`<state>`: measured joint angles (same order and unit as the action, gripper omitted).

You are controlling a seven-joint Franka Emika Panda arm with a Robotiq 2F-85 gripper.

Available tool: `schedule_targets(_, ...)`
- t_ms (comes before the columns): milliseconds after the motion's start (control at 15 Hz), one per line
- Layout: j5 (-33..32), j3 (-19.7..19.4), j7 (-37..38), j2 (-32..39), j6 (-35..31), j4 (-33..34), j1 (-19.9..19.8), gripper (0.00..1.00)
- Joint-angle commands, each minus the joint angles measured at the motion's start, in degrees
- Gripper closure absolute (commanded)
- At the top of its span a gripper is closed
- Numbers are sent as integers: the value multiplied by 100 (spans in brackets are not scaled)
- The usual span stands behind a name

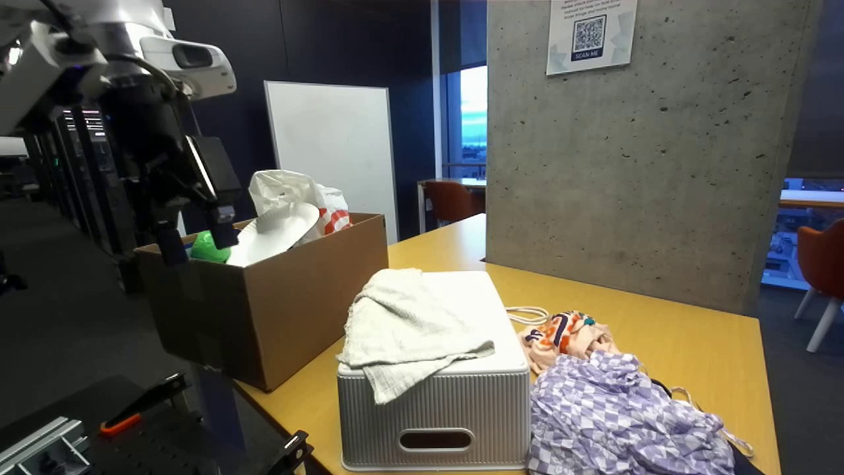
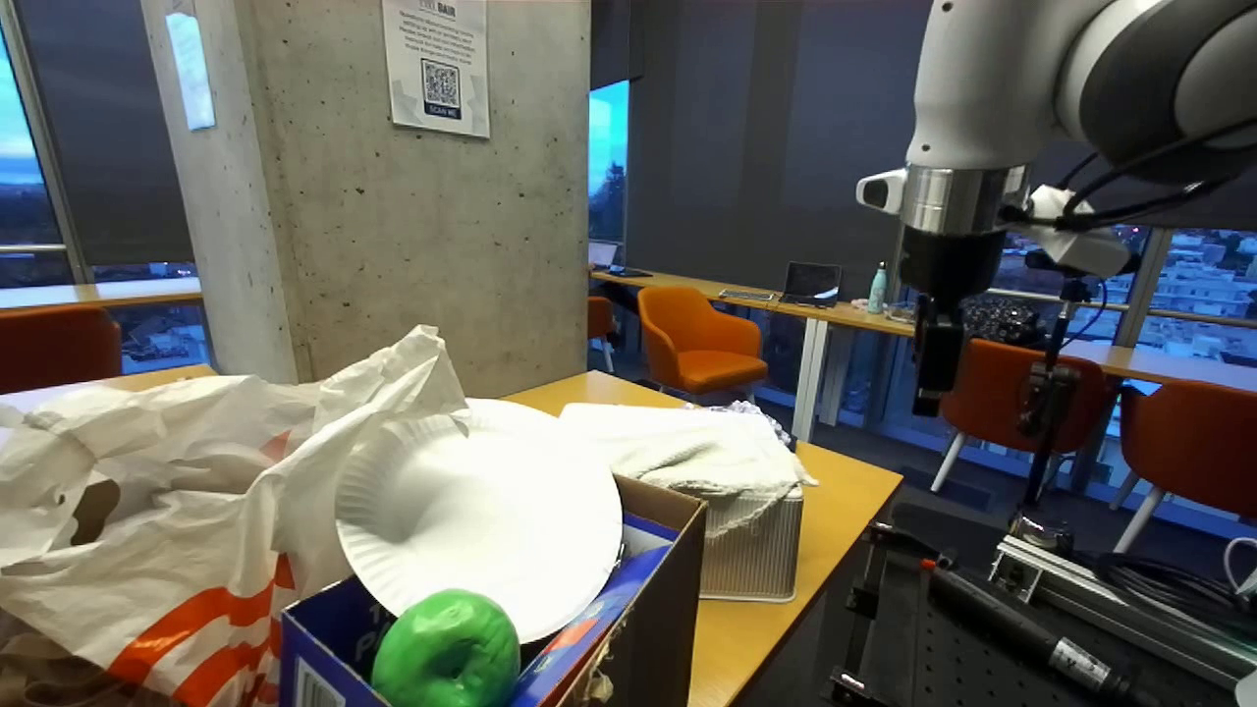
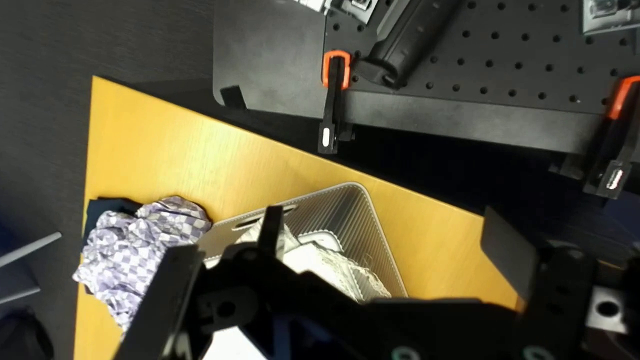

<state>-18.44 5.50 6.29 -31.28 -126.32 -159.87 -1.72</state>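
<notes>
My gripper (image 1: 199, 237) is spread and holds nothing, hanging higher than the cloth (image 1: 409, 316) and apart from it. The cloth lies draped on the bin (image 1: 435, 402), by the edge of the table (image 3: 185, 160) that faces the black stand (image 3: 270, 55). It looks soft, so I judge that a raised fold would pinch better than a flat stretch, and that coming straight down would spare my fingers (image 1: 224, 231) a knock against the box (image 1: 316, 297) beside the bin. The purple bag (image 1: 613, 422) lies near the adjoining edge, on the bin's other side. A concrete pillar (image 1: 633, 165) stands at the far edge, with a whiteboard (image 1: 330, 145) and orange chairs (image 2: 702, 339) beyond.
</notes>
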Motion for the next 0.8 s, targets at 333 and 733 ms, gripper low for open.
schedule_targets(333,29,-483,-649,1235,-1093,295,-97,0)
schedule_targets(733,-221,-539,-737,1538,-1115,594,-242,0)
